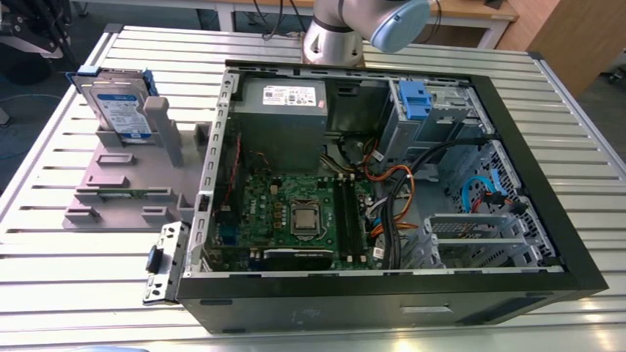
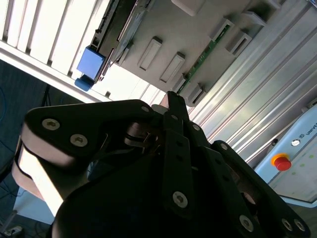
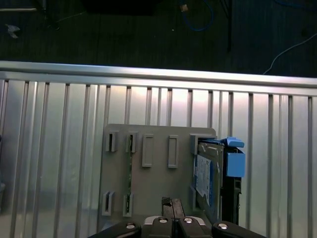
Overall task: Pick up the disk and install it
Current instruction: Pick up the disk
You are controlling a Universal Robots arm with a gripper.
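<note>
One disk to report, standing on edge at the far end of a grey holder, out on the slatted bench at the exterior view's left. Silver body, white label with a blue band, blue bracket round the frame. Well apart from the open computer case at the exterior view's right.

Inside that case: green motherboard lying flat, grey power box against the far wall, bare blue clip in the far right bay. Bundles of orange, black and blue cable between board and bays. At the far edge, the arm, reaching up out of shot.

Over to the first wrist view: gripper well above the holder, looking straight down on it, with the disk edge-on in its slot off to one side. Jaws drawn right together, nothing between them, nothing touched.

Same in the second wrist view: black gripper linkages folded to a single point, with the holder and a corner of the blue bracket beyond, well clear.

Disk not yet picked up, not yet in the case.
</note>
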